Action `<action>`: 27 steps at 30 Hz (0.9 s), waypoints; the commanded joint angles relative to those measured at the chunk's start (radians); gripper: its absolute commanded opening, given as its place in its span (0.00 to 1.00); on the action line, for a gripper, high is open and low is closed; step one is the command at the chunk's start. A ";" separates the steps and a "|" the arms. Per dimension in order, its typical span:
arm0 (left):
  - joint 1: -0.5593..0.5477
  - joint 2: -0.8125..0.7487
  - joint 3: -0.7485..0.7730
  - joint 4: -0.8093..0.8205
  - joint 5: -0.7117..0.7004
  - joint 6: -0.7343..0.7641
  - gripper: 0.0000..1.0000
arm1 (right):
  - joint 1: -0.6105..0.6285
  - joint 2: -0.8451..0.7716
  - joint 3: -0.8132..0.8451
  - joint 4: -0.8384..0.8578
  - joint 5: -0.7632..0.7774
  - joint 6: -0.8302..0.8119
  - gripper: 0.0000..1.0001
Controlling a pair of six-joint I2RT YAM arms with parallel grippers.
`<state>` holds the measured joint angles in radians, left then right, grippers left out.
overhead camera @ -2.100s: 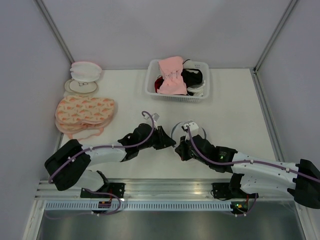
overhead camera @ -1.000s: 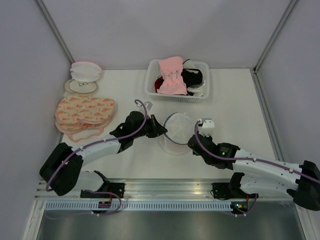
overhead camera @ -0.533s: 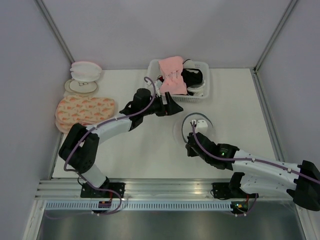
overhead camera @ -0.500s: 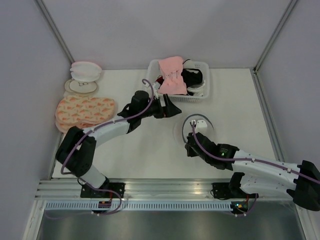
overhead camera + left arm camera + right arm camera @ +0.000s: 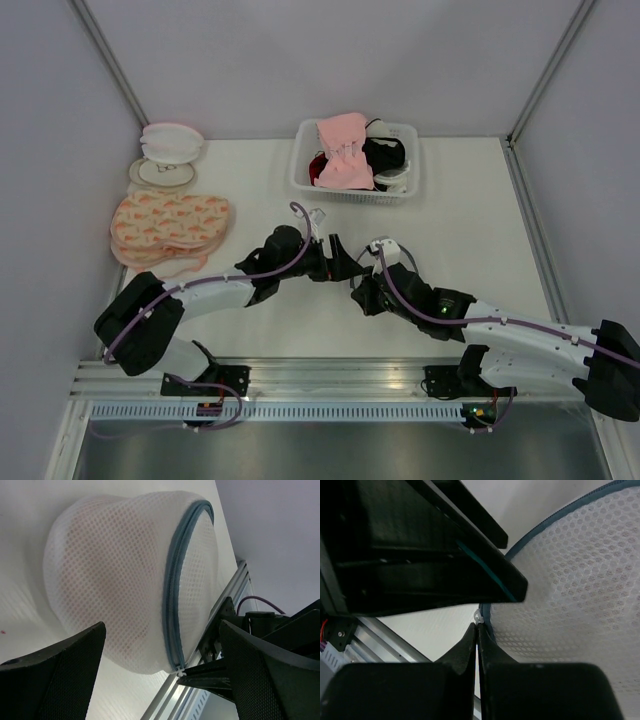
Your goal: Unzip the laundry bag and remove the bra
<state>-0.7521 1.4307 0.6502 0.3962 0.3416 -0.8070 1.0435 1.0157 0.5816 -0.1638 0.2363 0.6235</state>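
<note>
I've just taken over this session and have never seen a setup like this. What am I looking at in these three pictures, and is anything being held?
These are two robot arms bolted at the near edge of a table. The overhead picture looks down from behind them. The other two come from a camera on each wrist.

The left tool is open, with the round mesh laundry bag lying ahead between its fingers. The right tool is shut on the small white zipper pull. The grey zipper looks closed along the stretch in view. A tan tint through the mesh is probably the bra.

Further back are a white basket of garments, flat patterned bags and stacked discs.
</note>
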 commanded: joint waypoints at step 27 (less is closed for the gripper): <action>0.036 -0.062 -0.003 0.047 -0.039 -0.023 0.02 | 0.021 0.089 -0.039 -0.172 -0.103 0.087 0.00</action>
<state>-0.7513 1.4300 0.6476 0.4122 0.3393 -0.8436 1.0519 1.0798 0.5507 -0.2386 0.1120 0.6579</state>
